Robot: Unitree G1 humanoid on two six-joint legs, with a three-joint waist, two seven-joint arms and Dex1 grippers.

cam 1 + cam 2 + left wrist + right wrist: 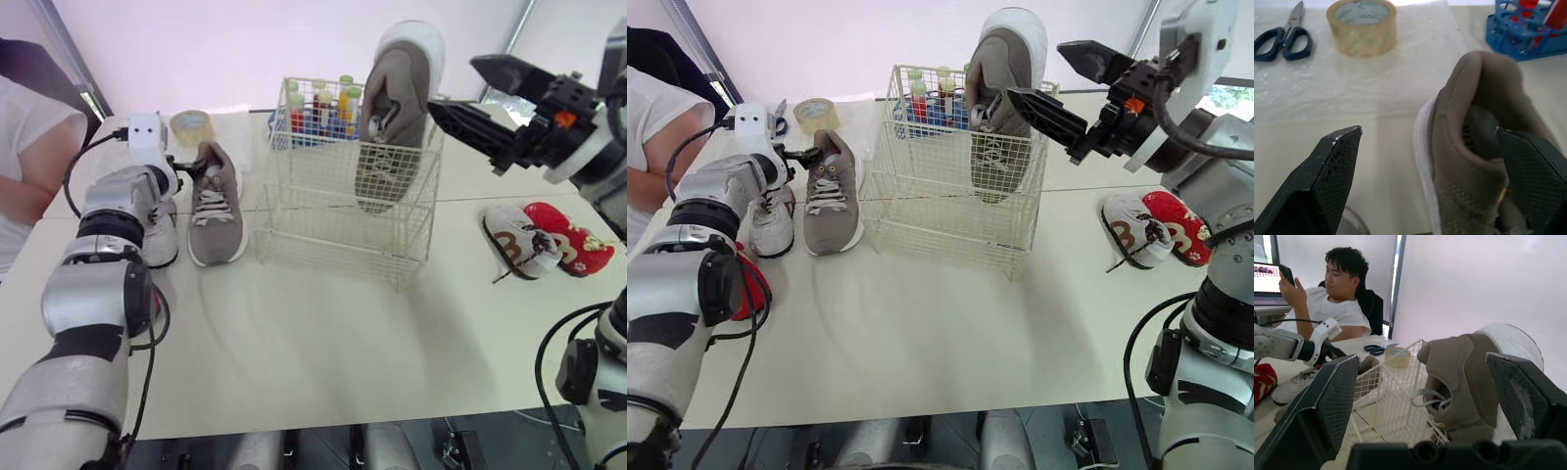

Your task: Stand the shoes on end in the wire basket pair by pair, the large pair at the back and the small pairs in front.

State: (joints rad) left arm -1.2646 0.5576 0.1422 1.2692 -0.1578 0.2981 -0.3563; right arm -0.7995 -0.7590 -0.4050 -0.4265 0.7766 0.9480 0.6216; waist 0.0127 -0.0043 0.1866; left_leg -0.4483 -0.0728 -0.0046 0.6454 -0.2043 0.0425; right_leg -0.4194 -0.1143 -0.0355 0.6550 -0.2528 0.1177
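Observation:
A wire basket stands mid-table. One large taupe shoe stands on end in its back right corner, heel up. Its mate lies flat on the table left of the basket. My left gripper is open at that shoe's heel, one finger left of the shoe, the other over its opening. My right gripper hangs open just right of the standing shoe, not touching it. A small white shoe and a red one lie by my left arm. A small white-and-brown shoe and a red shoe lie at the right.
A tape roll and scissors lie on a plastic sheet behind the flat shoe. A blue tube rack stands behind the basket. A person sits at the table's left side.

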